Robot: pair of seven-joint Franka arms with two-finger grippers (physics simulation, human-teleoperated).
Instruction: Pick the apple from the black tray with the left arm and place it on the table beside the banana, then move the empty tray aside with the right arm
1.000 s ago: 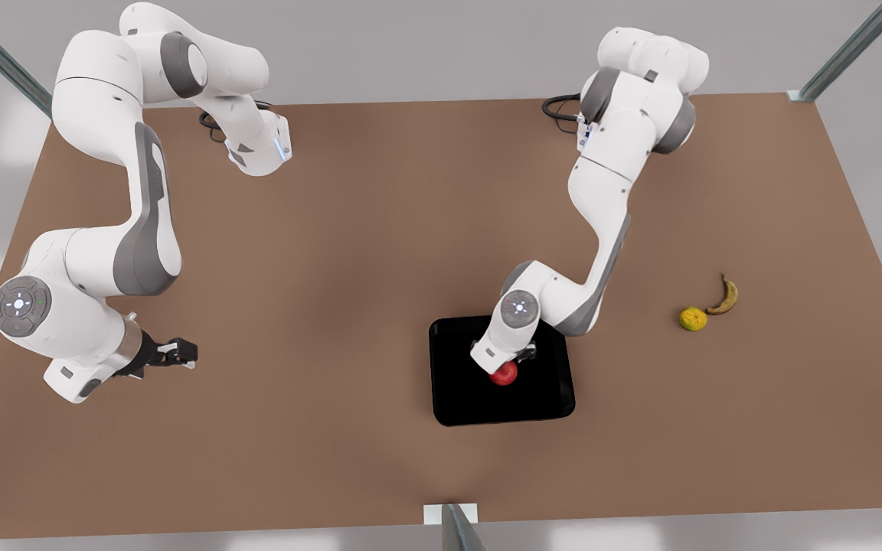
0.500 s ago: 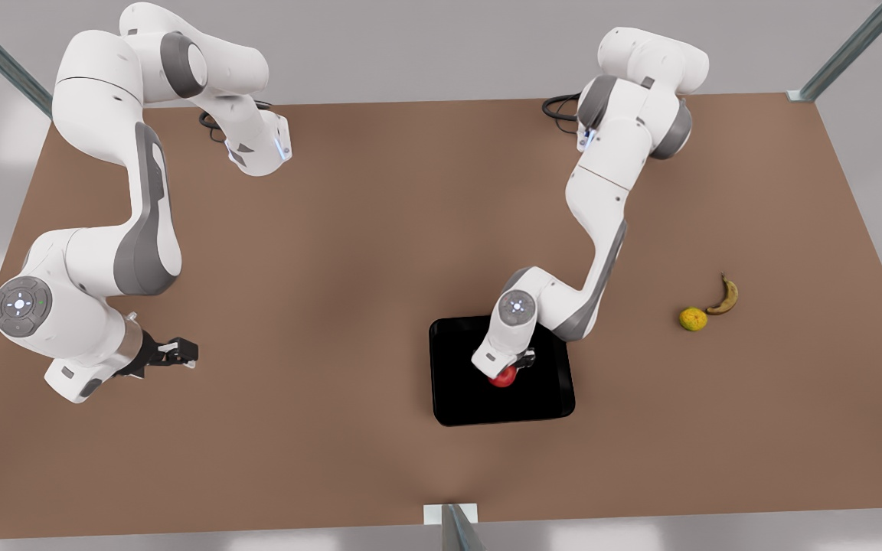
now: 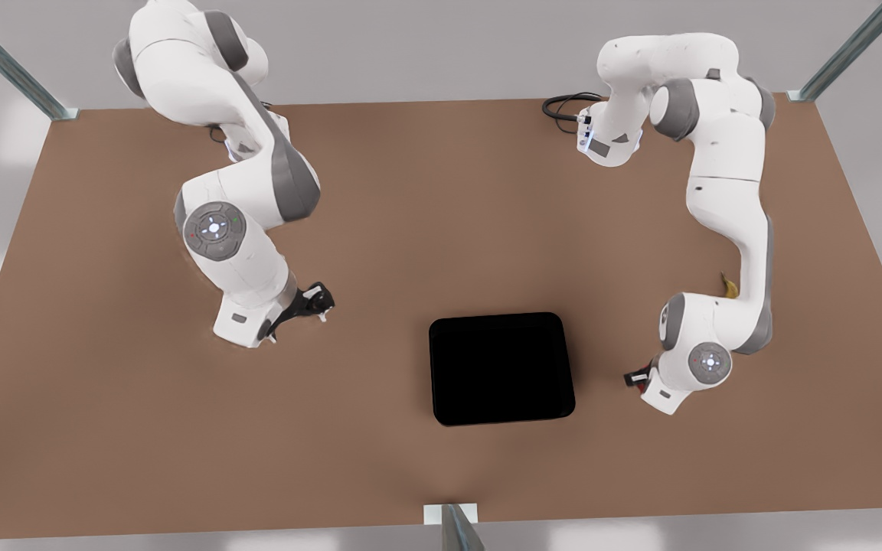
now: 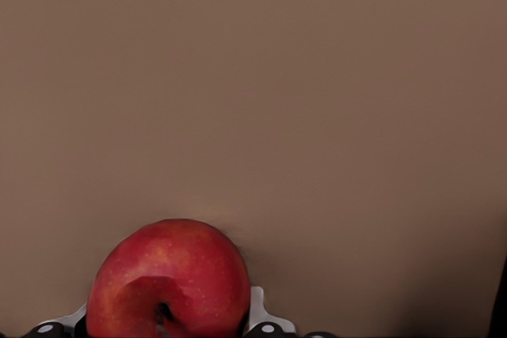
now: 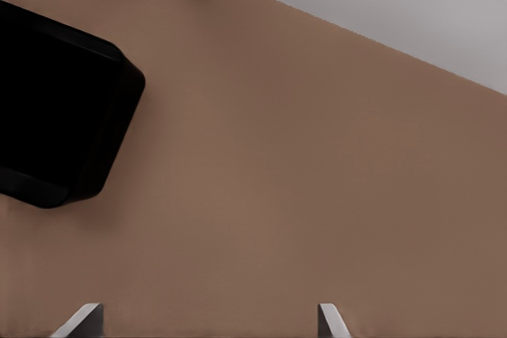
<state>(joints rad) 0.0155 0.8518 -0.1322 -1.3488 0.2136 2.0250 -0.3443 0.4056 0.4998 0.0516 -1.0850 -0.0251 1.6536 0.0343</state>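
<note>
The red apple (image 4: 166, 275) sits between the fingers of my left gripper (image 4: 162, 326), which is shut on it just over the brown table (image 3: 380, 229). In the front view this left gripper (image 3: 638, 377) is low at the right of the black tray (image 3: 501, 367), below the banana (image 3: 730, 286), whose tip peeks out behind the arm. The tray holds nothing. My right gripper (image 3: 320, 300) hangs open to the front view's left of the tray, its fingers wide apart (image 5: 206, 322), with the tray's corner (image 5: 55, 116) off to one side.
Metal frame posts stand at the table's corners (image 3: 854, 46) and at the middle of its near edge (image 3: 452, 524). A black cable (image 3: 563, 103) lies by the left arm's base. Bare tabletop lies all around the tray.
The left arm lifted the apple off the tray and carried it to the front view's right, near the banana. The right arm swung from the far left toward the tray.
</note>
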